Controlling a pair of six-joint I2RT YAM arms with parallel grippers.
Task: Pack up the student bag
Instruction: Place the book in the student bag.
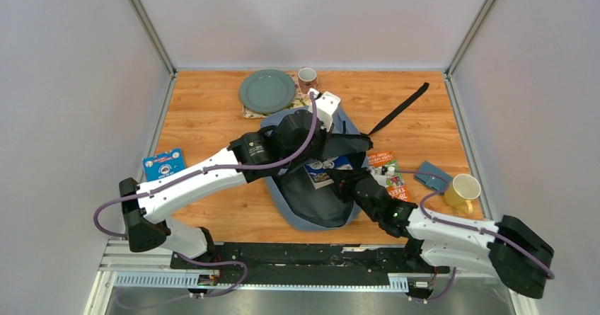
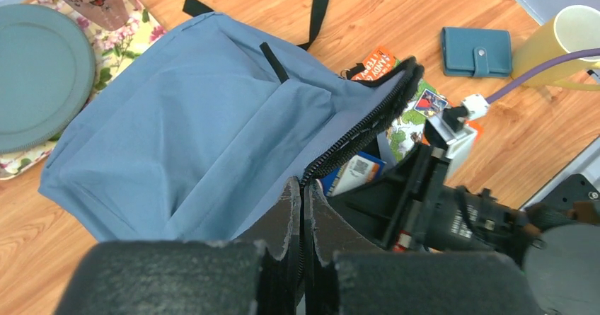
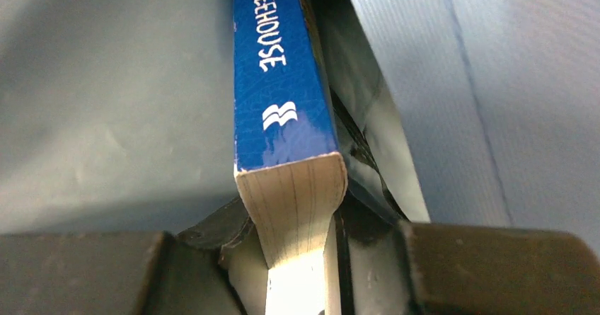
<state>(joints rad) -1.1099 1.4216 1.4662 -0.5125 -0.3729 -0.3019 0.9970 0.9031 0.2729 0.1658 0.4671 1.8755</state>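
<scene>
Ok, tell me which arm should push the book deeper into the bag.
Right. The right end effector grips the blue book inside the student bag; the left end effector holds its zip edge.

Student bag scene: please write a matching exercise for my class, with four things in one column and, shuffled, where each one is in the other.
Things
1. round grey-green plate
2. yellow mug
3. blue paperback book
4. flat blue square packet

Places
A. gripped by the right gripper, inside the grey-blue fabric student bag
B. on the floral mat at the far edge
C. next to the teal snap wallet
D. left of the bag, alone

Pairs: 1-B, 2-C, 3-A, 4-D
</scene>
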